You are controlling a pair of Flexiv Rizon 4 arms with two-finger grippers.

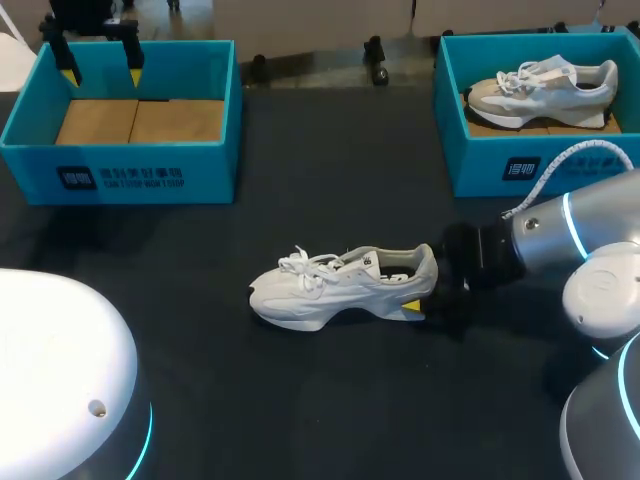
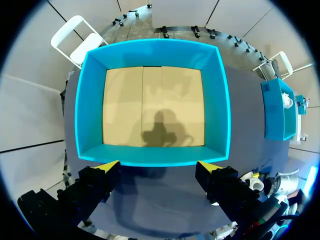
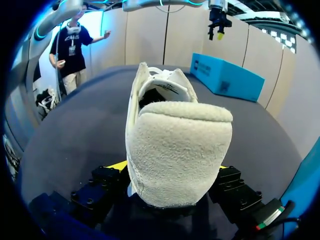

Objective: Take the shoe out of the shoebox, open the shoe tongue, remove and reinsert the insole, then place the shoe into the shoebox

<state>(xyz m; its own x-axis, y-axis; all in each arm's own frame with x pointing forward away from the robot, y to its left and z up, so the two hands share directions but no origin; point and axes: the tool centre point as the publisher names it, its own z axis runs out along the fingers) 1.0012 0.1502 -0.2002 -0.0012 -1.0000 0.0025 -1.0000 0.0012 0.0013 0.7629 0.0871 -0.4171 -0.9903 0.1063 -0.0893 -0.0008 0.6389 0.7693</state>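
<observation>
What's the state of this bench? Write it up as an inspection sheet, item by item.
Surface: dark table, no spills seen.
Job's things: white shoe stands on its sole mid-table, outside both boxes; left shoebox is empty.
Clutter: right shoebox holds a grey shoe; nothing else seen.
Grippers: left gripper open, above the left shoebox; right gripper shut on the white shoe's heel.
Cables: white cable loops off the right arm in front of the right shoebox.
Surroundings: a person and white chairs beyond the table.

Seen from the right wrist, the heel of the shoe covered part of my right pincer's yellow tips and hid the toe. Overhead, the right shoebox ran off the edge, and my left arm was cut off above the left pincer.
</observation>
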